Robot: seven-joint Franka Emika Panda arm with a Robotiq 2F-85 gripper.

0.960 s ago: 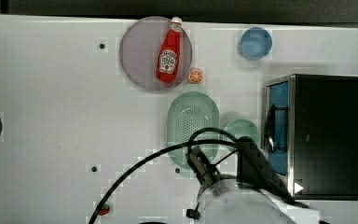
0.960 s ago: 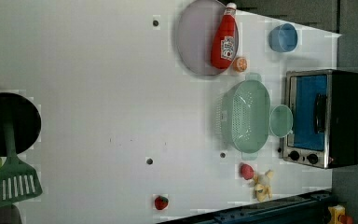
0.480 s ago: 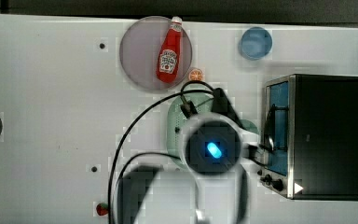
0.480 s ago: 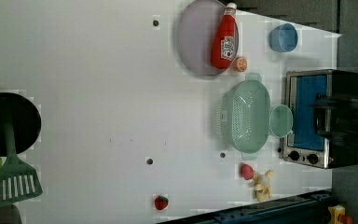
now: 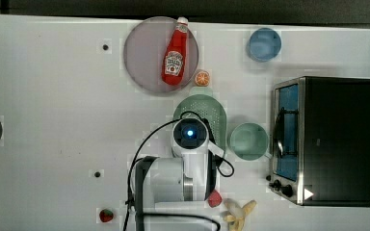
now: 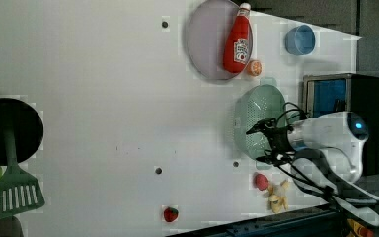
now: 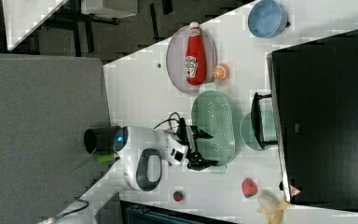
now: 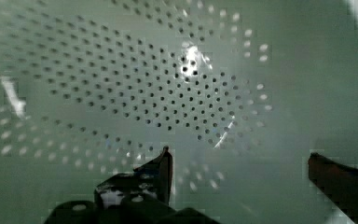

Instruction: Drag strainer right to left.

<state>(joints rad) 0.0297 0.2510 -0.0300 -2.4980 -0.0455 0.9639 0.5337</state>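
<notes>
Since the earlier frame your arm has swung forward and down: in the top view it sat at the bottom edge, and now its wrist covers the lower part of the strainer point(image 5: 203, 111). The strainer, plate and bowls lie where they lay before.

In the top view, you have one strainer at the tabletop's point(image 5: 53, 96) middle, just beside one teal bowl point(image 5: 248, 141) on the top view's right. One grey-lilac plate point(image 5: 144, 57) carries one ketchup bottle point(image 5: 174, 57), with one orange slice point(image 5: 202, 78) between plate and strainer. One blue bowl point(image 5: 265, 44) and one toaster oven point(image 5: 327, 139) stand further right.

In the left view, the end effector point(image 6: 259, 143) reaches over the strainer's lower half with its fingers spread wide and nothing between them. You also get one spatula point(image 6: 14, 183), one strawberry, one round red fruit and one banana point(image 6: 278, 196).

In the right view, the end effector sits over the strainer's near rim, its two dark fingers parted above and below, touching nothing you can confirm.

In the wrist view, the perforated base fills the background, and both fingertips point(image 8: 161, 168) stand far apart over it, empty.
</notes>
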